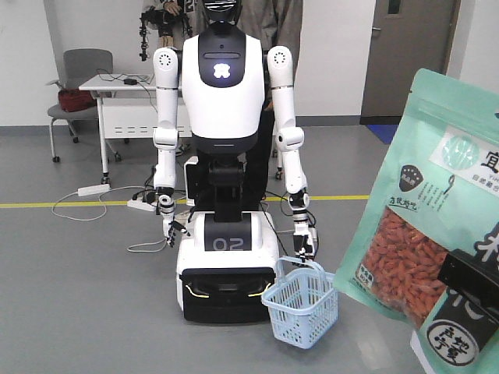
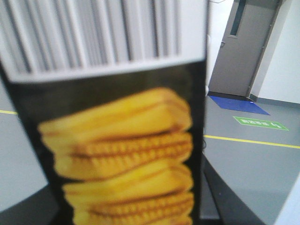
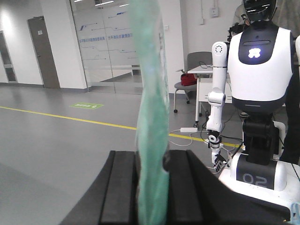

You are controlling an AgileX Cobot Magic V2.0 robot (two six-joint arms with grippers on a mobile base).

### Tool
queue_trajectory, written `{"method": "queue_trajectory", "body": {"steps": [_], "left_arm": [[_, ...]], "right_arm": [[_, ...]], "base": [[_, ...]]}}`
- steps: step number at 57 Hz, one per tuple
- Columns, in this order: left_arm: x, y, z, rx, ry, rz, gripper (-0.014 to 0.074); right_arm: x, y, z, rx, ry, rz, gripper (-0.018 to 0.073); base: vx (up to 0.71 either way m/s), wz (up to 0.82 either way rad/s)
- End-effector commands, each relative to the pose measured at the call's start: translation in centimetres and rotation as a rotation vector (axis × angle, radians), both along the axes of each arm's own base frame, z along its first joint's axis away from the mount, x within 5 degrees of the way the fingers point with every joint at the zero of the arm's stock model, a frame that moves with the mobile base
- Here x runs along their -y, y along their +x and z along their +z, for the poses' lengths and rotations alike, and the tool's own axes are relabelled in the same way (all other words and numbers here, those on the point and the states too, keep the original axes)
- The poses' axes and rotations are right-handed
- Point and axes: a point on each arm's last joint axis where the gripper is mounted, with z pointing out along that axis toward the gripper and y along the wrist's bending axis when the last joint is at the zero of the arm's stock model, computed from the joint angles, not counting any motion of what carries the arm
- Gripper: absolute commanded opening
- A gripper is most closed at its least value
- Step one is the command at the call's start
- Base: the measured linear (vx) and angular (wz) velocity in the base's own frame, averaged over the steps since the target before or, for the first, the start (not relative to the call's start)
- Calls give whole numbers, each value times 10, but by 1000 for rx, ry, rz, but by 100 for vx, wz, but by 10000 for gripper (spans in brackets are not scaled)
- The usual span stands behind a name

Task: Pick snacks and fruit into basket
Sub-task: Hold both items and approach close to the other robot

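One flat mint-green pouch of red berries [image 1: 413, 195] stands clamped in our right pincer [image 3: 151, 161], lifted for delivery; opposite, a white humanoid robot [image 1: 222, 86] dangles the pale blue lattice basket [image 1: 300, 312] to receive it. Left pincer's state: we cannot tell.

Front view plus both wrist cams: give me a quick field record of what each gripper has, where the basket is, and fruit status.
right gripper: shut on the mint-green pouch, which is edge-on in the wrist view
left gripper: black snack pack with a barcode fills its view; the grip itself is not clear
basket: pale blue, hanging by a handle from the hand of a white humanoid robot facing the camera
fruit: red berries in the mint-green pouch
pouch in basket: not yet
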Motion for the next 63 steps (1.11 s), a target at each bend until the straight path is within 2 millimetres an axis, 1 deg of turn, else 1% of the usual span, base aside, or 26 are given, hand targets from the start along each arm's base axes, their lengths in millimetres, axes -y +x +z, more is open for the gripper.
{"method": "queue_trajectory", "body": {"steps": [1,30,63], "left_arm": [[2,-2,20,124,4,-24,2],[2,-2,20,124,4,-24,2],[2,-2,20,124,4,-24,2]], "right_arm": [[3,0,11,37,10,-35,-9],[3,0,11,37,10,-35,-9],[3,0,11,37,10,-35,-9]], "base": [[43,11],[40,9],[31,-3]]}}
